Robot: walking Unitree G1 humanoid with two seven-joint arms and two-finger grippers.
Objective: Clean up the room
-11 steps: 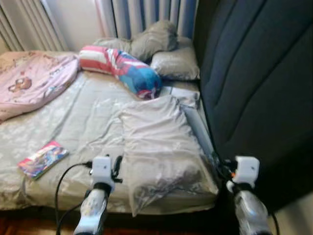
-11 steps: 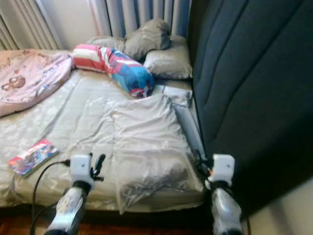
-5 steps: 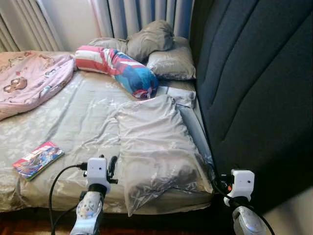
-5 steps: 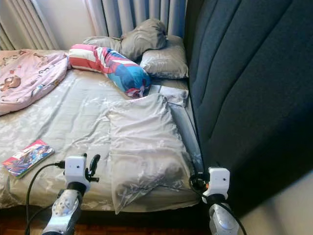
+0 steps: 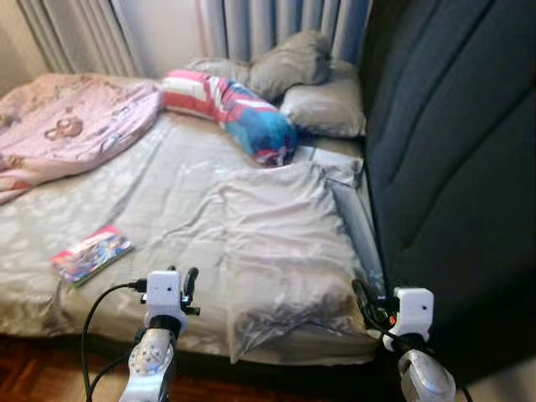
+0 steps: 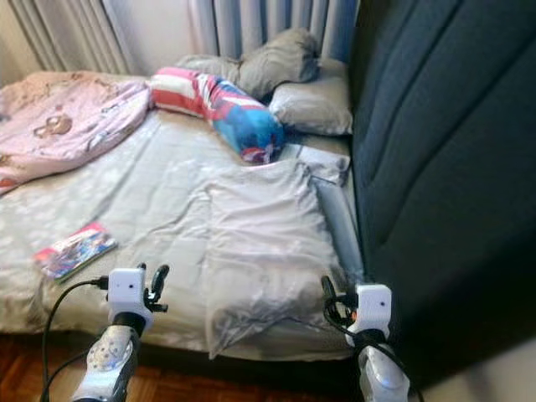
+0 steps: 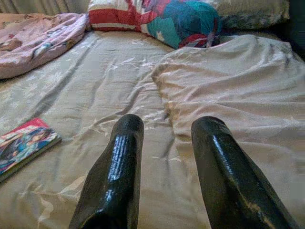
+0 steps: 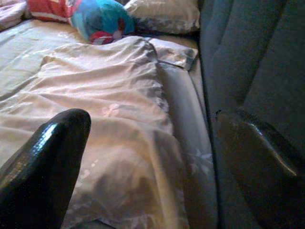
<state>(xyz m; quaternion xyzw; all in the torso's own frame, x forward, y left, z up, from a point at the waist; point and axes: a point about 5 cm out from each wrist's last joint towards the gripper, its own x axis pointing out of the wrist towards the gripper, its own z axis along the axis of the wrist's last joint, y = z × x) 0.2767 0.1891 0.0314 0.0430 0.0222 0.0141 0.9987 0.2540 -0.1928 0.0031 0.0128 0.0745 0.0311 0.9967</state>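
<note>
Nearest the head camera, the left gripper and the right gripper are raised at the near side edge of the bed, both with fingers spread apart and nothing between them; the right one hovers over the near end of the large grey pillow, beside the dark headboard. Judging by how things lie, the tidying has hardly begun: that pillow lies askew along the headboard side, a colourful book rests loose on the rumpled sheet to the left, and farther back a striped bolster, two grey pillows and a pink blanket sit heaped, with curtains behind. The left wrist view adds what the head views blur: the book's glossy cover, near its fingers. The right wrist view shows the narrow strip of mattress between pillow and headboard.
</note>
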